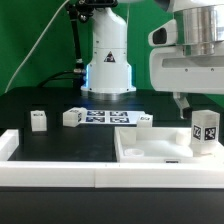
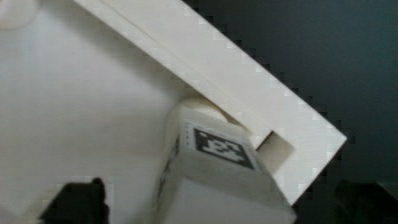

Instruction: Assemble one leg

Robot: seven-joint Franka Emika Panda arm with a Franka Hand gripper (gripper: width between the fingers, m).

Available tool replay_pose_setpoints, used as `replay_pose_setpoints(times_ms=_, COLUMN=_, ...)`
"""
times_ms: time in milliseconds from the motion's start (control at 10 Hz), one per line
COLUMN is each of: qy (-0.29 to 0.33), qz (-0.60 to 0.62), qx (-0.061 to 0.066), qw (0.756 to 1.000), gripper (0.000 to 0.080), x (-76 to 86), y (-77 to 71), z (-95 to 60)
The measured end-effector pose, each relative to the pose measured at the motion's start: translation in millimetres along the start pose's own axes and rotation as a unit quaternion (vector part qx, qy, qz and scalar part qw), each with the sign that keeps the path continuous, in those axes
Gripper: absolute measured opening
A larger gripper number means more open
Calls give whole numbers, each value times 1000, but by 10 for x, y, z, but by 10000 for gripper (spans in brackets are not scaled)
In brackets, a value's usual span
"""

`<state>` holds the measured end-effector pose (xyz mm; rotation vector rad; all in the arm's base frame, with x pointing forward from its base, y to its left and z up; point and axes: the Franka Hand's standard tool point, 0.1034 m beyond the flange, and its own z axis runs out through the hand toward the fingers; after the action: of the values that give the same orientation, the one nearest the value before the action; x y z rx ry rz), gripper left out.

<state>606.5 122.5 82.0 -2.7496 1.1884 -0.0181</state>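
In the panel's (image 1: 150, 152) corner on the bench (image 1: 60, 143), the leg (image 1: 205, 132) stands upright, long axis vertical, tag facing the exterior camera; the jaws hang open above.

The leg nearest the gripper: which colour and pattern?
The leg is white with a black-and-white square tag; best in the exterior view.

Leg (image 1: 205, 132) upright against panel (image 1: 140, 152) rim (image 2: 196, 55), hemmed there, panel's flat middle open
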Motion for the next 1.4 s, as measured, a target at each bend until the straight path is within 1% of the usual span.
replay_pose_setpoints(times_ms=100, qy=3, qz=-78, qx=-5, qw=997, gripper=647, x=2, y=-3, z=0)
replay_pose_setpoints(times_ms=300, qy=8, qz=-199, qx=-20, qw=980, gripper=649, x=-1, y=4, z=15)
replay_pose_setpoints(times_ms=400, qy=13, qz=-281, qx=-32, qw=959, gripper=649, x=-3, y=13, z=30)
replay_pose_setpoints(times_ms=600, qy=19, qz=-369, qx=-45, qw=928, gripper=649, x=-34, y=-8, z=36)
replay_pose_setpoints(times_ms=700, qy=24, qz=-431, qx=-51, qw=901, gripper=649, x=-39, y=-14, z=41)
replay_pose_setpoints(times_ms=800, qy=25, qz=-449, qx=-49, qw=892, gripper=649, x=-1, y=-1, z=37)
replay_pose_setpoints(times_ms=900, qy=24, qz=-487, qx=-52, qw=871, gripper=649, x=9, y=6, z=35)
replay_pose_setpoints(times_ms=1000, qy=24, qz=-483, qx=-51, qw=874, gripper=649, x=3, y=2, z=36)
replay_pose_setpoints(times_ms=1100, qy=24, qz=-483, qx=-51, qw=874, gripper=534, x=3, y=2, z=36)
replay_pose_setpoints(times_ms=1200, qy=24, qz=-483, qx=-51, qw=874, gripper=399, x=4, y=2, z=36)
replay_pose_setpoints(times_ms=1300, qy=24, qz=-483, qx=-51, qw=874, gripper=399, x=5, y=3, z=36)
replay_pose_setpoints(times_ms=1400, qy=24, qz=-478, qx=-51, qw=877, gripper=289, x=4, y=2, z=36)
